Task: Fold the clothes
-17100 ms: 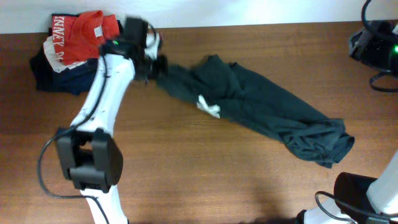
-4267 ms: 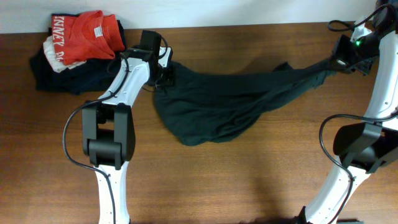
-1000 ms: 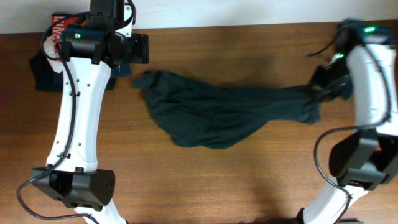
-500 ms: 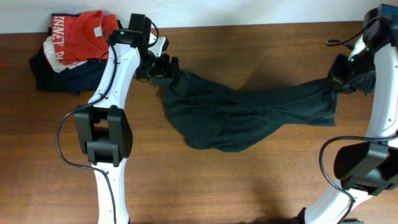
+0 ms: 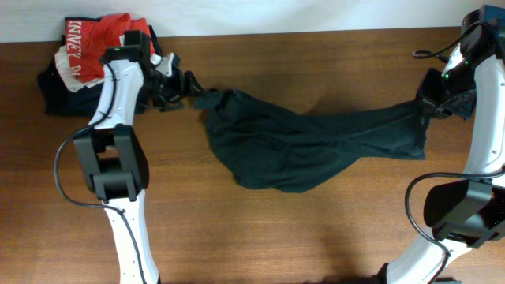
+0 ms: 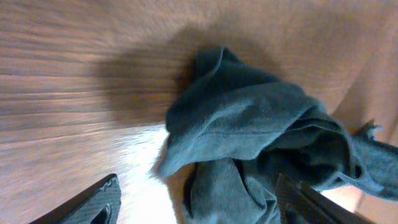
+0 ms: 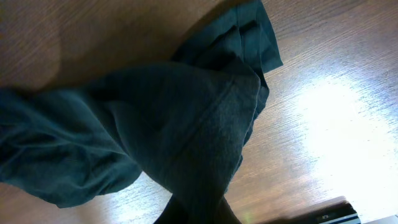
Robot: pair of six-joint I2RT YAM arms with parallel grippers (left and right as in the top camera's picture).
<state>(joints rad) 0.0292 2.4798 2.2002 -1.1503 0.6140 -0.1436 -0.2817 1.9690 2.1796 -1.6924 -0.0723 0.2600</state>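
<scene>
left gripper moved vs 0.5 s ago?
Yes. The left gripper has shifted left in the overhead view, closer to the red shirt on the pile at the table's far left corner.

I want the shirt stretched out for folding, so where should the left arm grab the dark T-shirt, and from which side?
Probably the bunched corner at the dark T-shirt's left end. It juts toward the left gripper, whose jaws are open, so come from the left, low over the table. The right gripper holds the opposite end.
</scene>
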